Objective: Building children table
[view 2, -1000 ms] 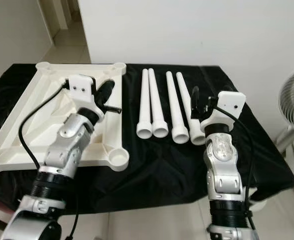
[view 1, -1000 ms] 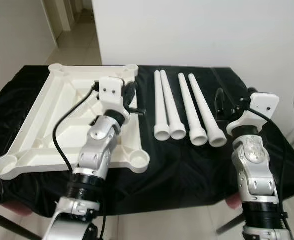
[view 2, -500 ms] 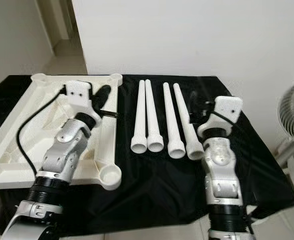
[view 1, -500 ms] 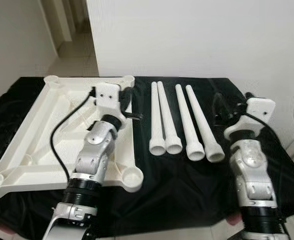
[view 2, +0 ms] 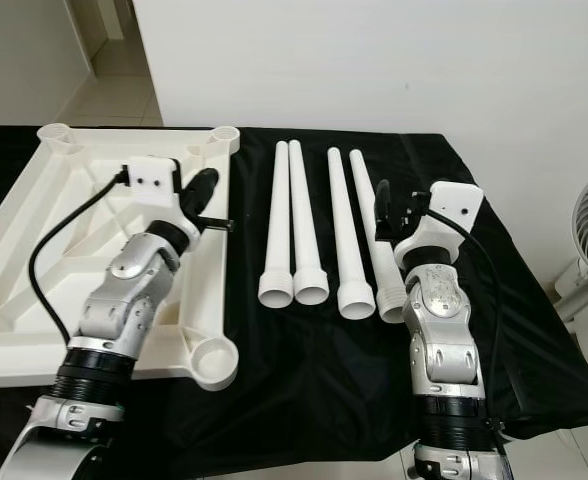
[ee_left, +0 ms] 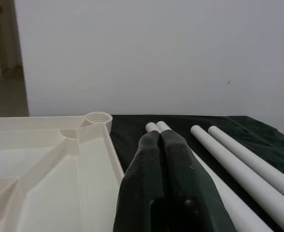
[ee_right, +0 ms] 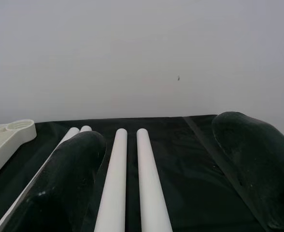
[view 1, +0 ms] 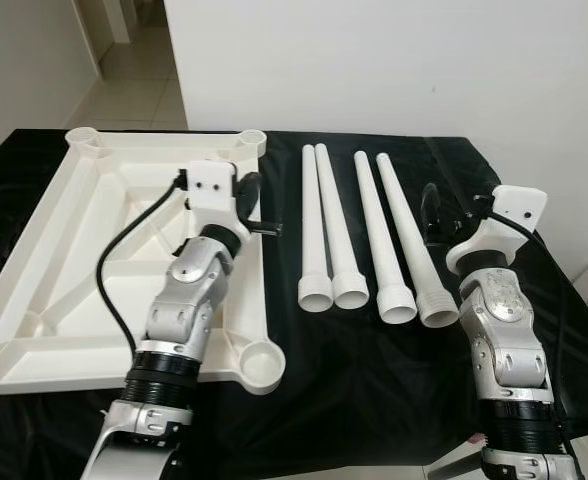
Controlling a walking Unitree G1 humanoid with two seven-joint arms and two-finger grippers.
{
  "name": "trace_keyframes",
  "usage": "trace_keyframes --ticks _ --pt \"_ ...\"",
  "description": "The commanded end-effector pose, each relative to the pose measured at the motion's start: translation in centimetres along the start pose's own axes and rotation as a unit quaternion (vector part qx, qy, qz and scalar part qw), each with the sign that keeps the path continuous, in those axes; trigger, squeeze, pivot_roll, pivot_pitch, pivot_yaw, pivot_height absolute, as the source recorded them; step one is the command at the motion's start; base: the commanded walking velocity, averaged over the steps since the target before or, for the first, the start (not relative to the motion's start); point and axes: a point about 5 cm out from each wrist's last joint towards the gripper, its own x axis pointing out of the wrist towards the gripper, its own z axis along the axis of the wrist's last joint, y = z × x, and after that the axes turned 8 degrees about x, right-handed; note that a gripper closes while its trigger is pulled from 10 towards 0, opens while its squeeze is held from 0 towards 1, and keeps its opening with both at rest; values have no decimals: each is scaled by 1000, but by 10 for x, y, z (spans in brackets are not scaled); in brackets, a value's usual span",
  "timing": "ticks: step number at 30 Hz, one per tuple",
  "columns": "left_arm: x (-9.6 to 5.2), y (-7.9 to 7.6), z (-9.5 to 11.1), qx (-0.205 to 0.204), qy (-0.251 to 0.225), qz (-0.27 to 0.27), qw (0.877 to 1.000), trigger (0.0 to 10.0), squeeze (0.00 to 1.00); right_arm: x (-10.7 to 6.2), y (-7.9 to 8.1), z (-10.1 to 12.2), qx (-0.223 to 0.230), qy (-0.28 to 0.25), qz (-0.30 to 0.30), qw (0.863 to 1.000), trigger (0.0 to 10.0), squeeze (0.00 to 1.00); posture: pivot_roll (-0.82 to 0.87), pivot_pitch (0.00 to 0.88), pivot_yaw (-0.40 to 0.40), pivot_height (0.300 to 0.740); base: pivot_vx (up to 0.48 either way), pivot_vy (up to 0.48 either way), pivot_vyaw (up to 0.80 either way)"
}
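Assembly unstarted: inverted tabletop (view 1: 84, 250), four loose legs (view 1: 359, 230) beside it; left tool (ee_left: 163, 145) closed empty, right tool (ee_right: 166, 164) open.

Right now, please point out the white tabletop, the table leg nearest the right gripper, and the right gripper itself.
white tabletop (view 1: 84, 245): left eye view, on its flat ribbed underside.
table leg (view 1: 412, 240): left eye view, on the middle of its shaft.
right gripper (ee_right: 161, 169): right wrist view, midway between its open fingertips.
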Motion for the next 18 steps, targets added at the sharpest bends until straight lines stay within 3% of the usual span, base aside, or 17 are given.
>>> trace_keyframes --ticks 1,9,18 --pt "-1 -13 1 6 -3 -69 998 10000 0 0 -8 -6 -5 25 -11 1000 10000 0 -9 63 -5 740 0 0 0" --pt "-3 -24 4 17 -4 -113 993 10000 0 5 -14 -10 11 69 -16 997 10000 0 -22 81 4 740 0 0 0" --pt "-9 -36 9 23 10 -171 985 10000 0 10 -24 -18 -13 141 -49 989 10000 0 -21 108 12 740 0 0 0"
